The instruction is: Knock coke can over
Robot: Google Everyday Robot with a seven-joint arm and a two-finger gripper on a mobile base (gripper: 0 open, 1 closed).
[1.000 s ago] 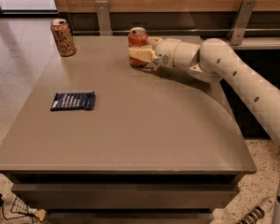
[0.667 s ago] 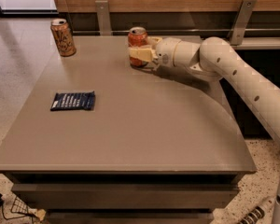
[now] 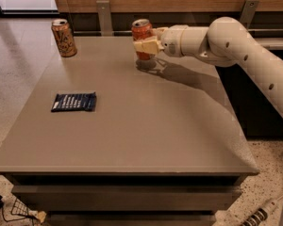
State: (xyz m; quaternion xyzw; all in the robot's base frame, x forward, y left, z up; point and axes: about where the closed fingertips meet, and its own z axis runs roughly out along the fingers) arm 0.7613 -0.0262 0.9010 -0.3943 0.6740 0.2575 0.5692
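The coke can point(image 3: 141, 32) is red with a silver top and stands upright near the table's far edge, right of centre. My gripper point(image 3: 148, 45) reaches in from the right on the cream arm point(image 3: 226, 41). Its fingers point(image 3: 146, 46) are closed around the can's middle. The can's base shows below the fingers, and a shadow lies on the table just under it, so it seems slightly raised.
A tan-orange can point(image 3: 63, 37) stands at the table's far left corner. A dark blue packet point(image 3: 74, 102) lies flat at the middle left. The grey table point(image 3: 146, 135) has a wooden wall with metal brackets point(image 3: 104, 13) behind it.
The gripper and the coke can have moved up and slightly right together. The tan-orange can and the blue packet have not moved.
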